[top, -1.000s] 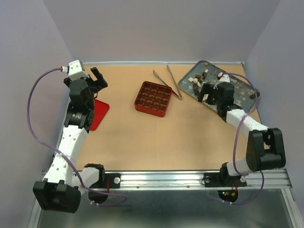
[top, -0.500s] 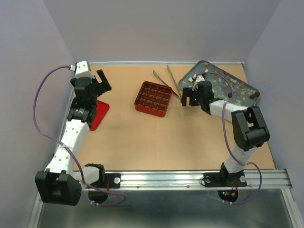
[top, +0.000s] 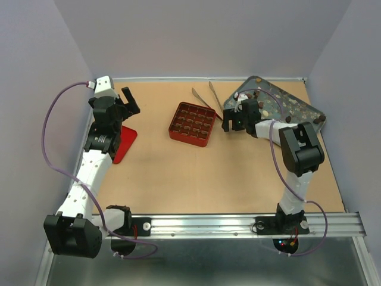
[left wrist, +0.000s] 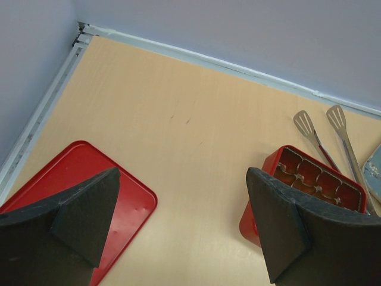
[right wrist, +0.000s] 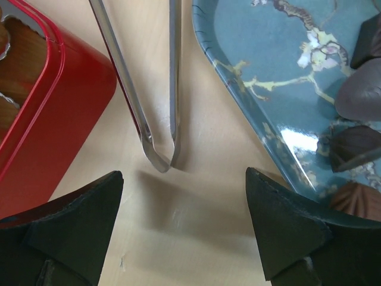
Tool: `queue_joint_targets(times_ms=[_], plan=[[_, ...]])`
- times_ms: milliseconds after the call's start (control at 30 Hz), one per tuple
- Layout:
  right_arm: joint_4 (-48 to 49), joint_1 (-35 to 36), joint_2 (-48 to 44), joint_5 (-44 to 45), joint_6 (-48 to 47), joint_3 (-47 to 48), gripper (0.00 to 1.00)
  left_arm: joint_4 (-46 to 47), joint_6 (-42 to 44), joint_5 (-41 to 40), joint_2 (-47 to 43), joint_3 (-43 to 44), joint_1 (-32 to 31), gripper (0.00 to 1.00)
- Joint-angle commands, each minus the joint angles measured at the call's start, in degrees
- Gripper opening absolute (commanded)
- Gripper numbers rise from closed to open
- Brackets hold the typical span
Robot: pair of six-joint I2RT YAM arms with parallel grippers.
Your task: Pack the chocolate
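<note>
My right pincer (right wrist: 183,179) has swung off the blue flowered tray (right wrist: 268,65) and now hangs over the bare table (top: 178,173), just short of the joined end of the metal tongs (right wrist: 174,71). Its fingers are apart and hold nothing. My left pincer (left wrist: 181,196) has hardly moved. It hovers well apart, spread wide and empty, above the flat red lid (left wrist: 71,170).

The chocolate (right wrist: 354,146) is on the tray: dark pieces lie at my right fingertip's side, with more scattered further along. The red gridded box (right wrist: 53,113) sits just left of the tongs. Its cells look brownish, and I cannot tell whether any are filled.

I judge that I am going for the tongs rather than for a piece, so packing proper has yet to start. The next move calls for dropping low, centring on the thin steel near the bend and closing squarely. A skewed grip would likely let the tongs twist or skid toward the box.
</note>
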Motion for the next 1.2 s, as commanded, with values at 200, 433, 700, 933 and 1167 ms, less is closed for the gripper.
queue_joint_targets(times_ms=[200, 433, 700, 933, 1167], plan=[[6.03, 1.52, 4.52, -2.19, -2.6, 6.48, 0.88, 1.92, 1.13, 0.0, -1.02, 3.19, -0.29, 0.99], [7.7, 3.01, 7.52, -0.78, -4.0, 8.94, 0.87, 1.92, 1.57, -0.18, -0.85, 3.36, -0.29, 0.99], [8.41, 4.95, 11.73, 2.21, -5.92, 13.15, 0.87, 1.84, 1.75, 0.0, -0.94, 3.45, -0.2, 0.99], [6.83, 5.3, 13.4, 3.35, -7.35, 16.23, 0.84, 1.92, 1.66, 0.52, -0.76, 3.54, -0.2, 0.99], [5.42, 5.39, 14.02, 3.44, -7.52, 17.2, 0.64, 1.92, 1.48, 0.88, -0.93, 3.54, -0.2, 0.99]])
